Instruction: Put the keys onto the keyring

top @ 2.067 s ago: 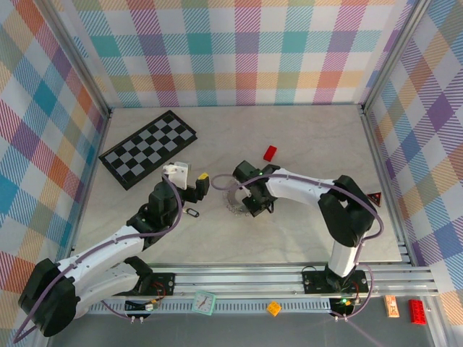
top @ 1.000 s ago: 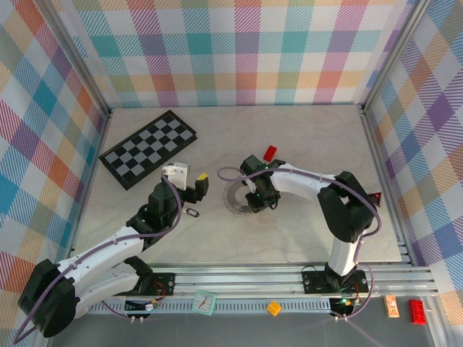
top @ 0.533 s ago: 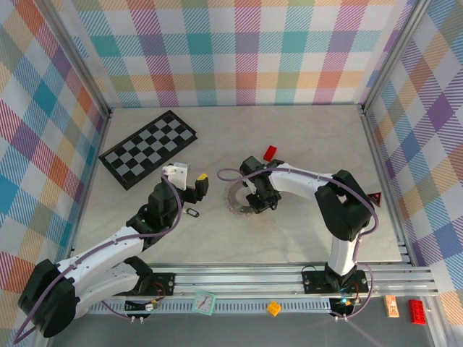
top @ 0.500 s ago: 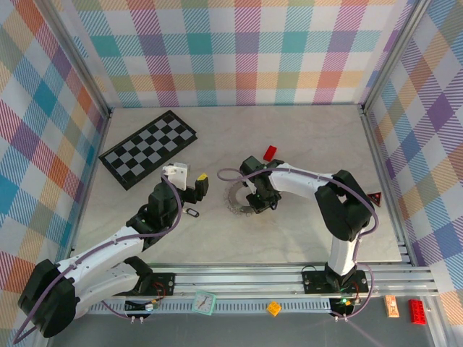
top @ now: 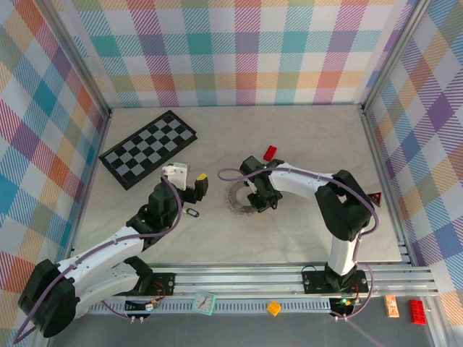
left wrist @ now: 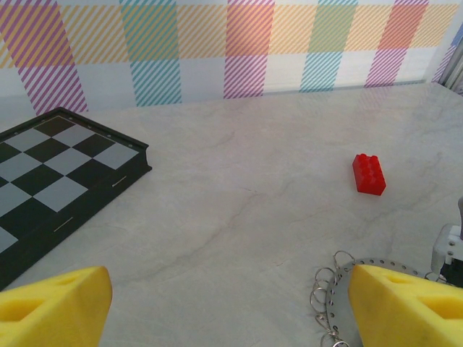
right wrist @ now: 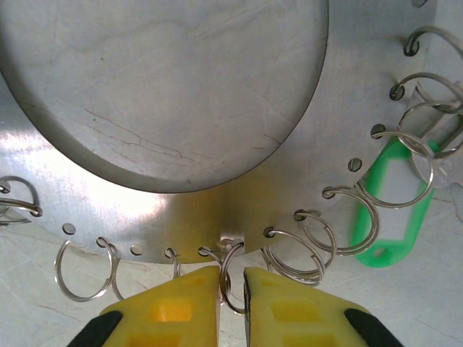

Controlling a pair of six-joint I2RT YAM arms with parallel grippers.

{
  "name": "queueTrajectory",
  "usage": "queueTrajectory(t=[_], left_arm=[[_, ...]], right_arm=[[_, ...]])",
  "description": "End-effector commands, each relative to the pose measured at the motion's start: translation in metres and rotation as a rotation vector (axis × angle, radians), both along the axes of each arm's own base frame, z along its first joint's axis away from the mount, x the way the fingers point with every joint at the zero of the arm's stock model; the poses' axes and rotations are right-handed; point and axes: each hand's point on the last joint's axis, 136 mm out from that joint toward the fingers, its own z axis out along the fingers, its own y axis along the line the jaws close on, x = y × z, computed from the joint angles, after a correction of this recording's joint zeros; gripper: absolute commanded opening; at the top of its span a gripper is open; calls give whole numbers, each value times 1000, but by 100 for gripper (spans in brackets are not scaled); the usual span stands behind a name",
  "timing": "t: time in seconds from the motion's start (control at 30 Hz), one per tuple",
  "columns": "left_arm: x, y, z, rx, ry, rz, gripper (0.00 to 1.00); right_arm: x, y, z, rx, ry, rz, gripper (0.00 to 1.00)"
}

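My left hand (left wrist: 230, 307) hangs wide open, empty, the black-headed key (top: 192, 212) just beside it. My right hand (right wrist: 231, 293) is nearly closed around one loop of the keyring (right wrist: 181, 210); whether it pinches, I cannot tell. The green-headed key (right wrist: 391, 210) lies just right of it.

The keyring (right wrist: 181, 210) is flat brushed metal, scratched and glaring where light strikes, hung with thin shiny wire loops. The green key head (right wrist: 377, 258) looks like smooth plastic. The right gripper (right wrist: 231, 280) has matt yellow plastic fingers (right wrist: 170, 303). The table (left wrist: 239, 188) is a smooth, faintly glossy marble-look sheet. The red block (left wrist: 369, 173) is glossy plastic, and the chequerboard (left wrist: 65, 188) is matt.
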Motion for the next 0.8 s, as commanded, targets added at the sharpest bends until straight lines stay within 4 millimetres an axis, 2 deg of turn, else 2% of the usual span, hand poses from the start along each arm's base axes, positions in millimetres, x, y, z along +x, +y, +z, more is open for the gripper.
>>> queueTrajectory(t=[0.0,0.47,0.77], left_arm=[[0,6,1,10,-7,16,84],[1,6,1,11,-8,19,84],[1,7,0,12,-6,21,84]], right_arm=[[4,-2,7,-10,-11,-9,17],[9,-1,14,-11,-35,-4,19],[8,-1,11,-16,-21,-1,21]])
